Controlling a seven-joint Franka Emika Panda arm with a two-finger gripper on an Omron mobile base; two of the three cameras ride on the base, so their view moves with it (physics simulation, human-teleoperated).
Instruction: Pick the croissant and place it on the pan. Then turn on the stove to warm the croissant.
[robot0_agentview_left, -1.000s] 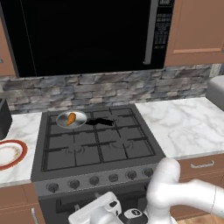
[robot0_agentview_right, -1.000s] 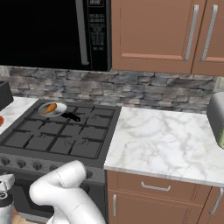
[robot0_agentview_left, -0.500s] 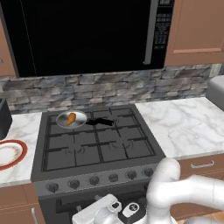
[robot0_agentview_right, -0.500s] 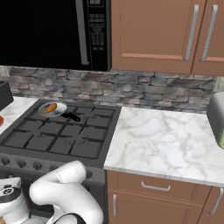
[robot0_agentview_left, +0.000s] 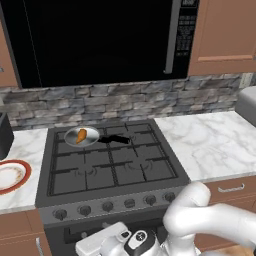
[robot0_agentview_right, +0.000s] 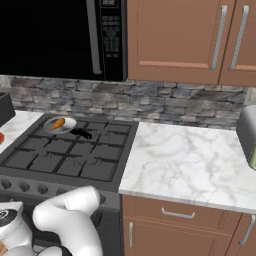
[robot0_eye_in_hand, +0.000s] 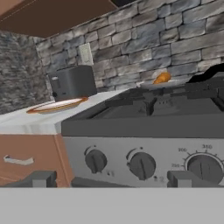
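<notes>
Croissant (robot0_agentview_left: 81, 135) sits in the pan (robot0_agentview_left: 90, 140) on the stove's (robot0_agentview_left: 112, 165) rear-left burner, roughly 10 o'clock on the cooktop in the left base view. Pan handle runs toward 3 o'clock. So placement looks done; my read is the knob step is what's left.

End effector (robot0_eye_in_hand: 112, 179) is low, in front of the stove face, fingers spread wide, nothing between them. Both tips show at the bottom of the hand view, facing the knob row. Nearest knobs (robot0_eye_in_hand: 141, 165) sit just above the tips; a larger dial with printed numbers at 3 o'clock is probably the oven, not a burner.

Handling guess: knob is rigid, small, smooth-sided, so slip is likely unless the fingers straddle it squarely across the diameter, then rotate about its axis. The croissant would be light, soft and crushable, but needs no more handling.

Hard to tell:
- which knob maps to the rear-left burner; no legible markings
- knob pointer positions in the base views, too small
- the croissant in the hand view shows as an orange sliver behind the grates; pan rim mostly hidden
- in the base views the hand is cut off at the bottom edge

Red-rimmed plate (robot0_agentview_left: 10, 176) on the counter at 9 o'clock of the stove, dark toaster (robot0_eye_in_hand: 72, 83) behind it.
</notes>
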